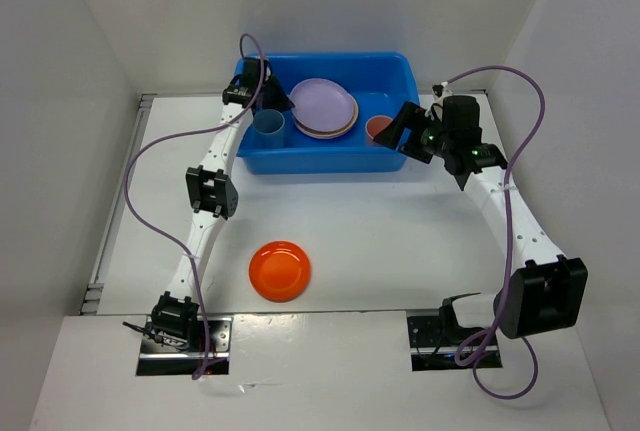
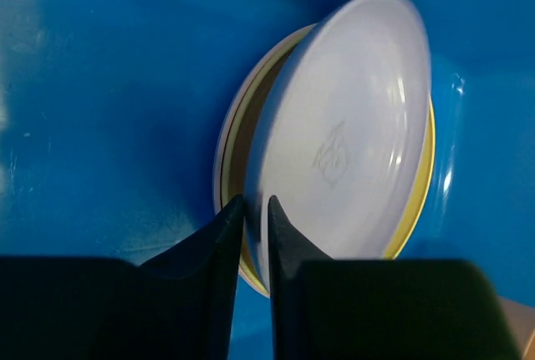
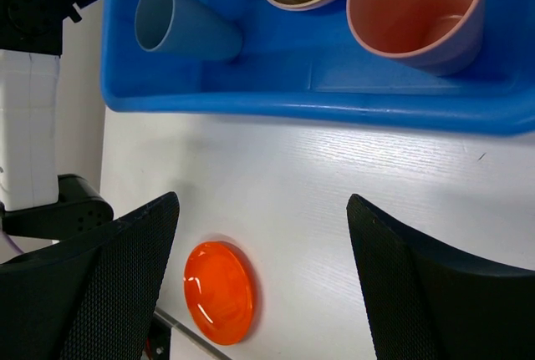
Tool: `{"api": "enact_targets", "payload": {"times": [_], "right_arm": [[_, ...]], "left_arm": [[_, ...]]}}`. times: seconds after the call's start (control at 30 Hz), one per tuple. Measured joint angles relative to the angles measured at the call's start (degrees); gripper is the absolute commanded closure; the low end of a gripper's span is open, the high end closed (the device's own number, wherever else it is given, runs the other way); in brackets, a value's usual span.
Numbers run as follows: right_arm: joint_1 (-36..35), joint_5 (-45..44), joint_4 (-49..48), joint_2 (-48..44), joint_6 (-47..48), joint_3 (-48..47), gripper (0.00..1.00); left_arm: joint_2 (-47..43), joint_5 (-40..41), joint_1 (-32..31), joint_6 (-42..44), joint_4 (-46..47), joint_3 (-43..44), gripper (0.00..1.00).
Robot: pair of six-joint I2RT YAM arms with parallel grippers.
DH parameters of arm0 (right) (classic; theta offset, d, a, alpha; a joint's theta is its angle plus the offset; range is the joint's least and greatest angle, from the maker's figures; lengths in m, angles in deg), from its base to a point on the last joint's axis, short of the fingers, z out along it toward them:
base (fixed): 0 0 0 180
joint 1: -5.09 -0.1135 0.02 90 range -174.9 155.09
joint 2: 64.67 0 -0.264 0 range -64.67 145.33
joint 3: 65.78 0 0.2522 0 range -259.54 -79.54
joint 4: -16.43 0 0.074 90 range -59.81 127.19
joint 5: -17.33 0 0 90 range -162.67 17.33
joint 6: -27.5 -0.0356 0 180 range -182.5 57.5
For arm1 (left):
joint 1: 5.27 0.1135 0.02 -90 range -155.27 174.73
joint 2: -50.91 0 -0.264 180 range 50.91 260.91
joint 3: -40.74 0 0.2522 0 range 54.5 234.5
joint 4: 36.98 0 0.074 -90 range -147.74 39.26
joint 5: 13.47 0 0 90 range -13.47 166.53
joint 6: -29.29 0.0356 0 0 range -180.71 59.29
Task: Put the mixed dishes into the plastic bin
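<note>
- Mixed dishes mostly sit in the plastic bin: the lavender plate lies tilted on the tan-yellow plate, with the light-blue cup to the left and the salmon-pink cup to the right.
- Your orange plate lies on the table, well apart from the bin.
- Your left gripper is barely parted at the lavender plate's rim; you cannot tell whether it pinches.
- Your right gripper is spread wide and holds nothing.
</note>
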Motion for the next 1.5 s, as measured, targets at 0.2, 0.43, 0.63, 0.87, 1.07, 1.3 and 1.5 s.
{"api": "enact_targets", "payload": {"times": [0.2, 0.43, 0.63, 0.87, 1.07, 1.3, 1.5], "right_arm": [[0.02, 0.9, -0.09, -0.28, 0.0, 0.59, 0.14], [-0.2, 7.5, -1.75, -2.21, 0.46, 3.72, 0.14], [-7.8, 8.44, -1.88, -4.37, 1.49, 7.63, 0.14], [-23.45, 5.16, -4.72, -6.97, -3.26, 17.29, 0.14], [-28.68, 1.53, -10.6, -7.15, -8.76, 26.01, 0.18], [-30.42, 0.85, -19.15, -2.03, -11.8, 31.17, 0.2], [-32.87, 1.9, -28.09, 8.48, -14.69, 31.76, 0.21]], "left_arm": [[0.0, -1.16, 0.0, 1.16, 0.24, 0.0, 0.64], [-0.22, -2.43, 0.0, 3.74, 0.44, 0.0, 0.47], [-2.84, -3.39, -0.15, 10.38, -0.52, 0.0, 0.32], [-14.91, -2.43, -0.24, 17.97, -2.95, -0.02, 0.22], [-34.21, -4.15, 0.33, 19.69, -5.84, 0.0, 0.25], [-59.04, -6.58, -1.92, 21.2, -10.43, 0.22, 0.22], [-77.44, -7.61, -3.72, 23.69, -12.92, -11.8, 0.0]]}}
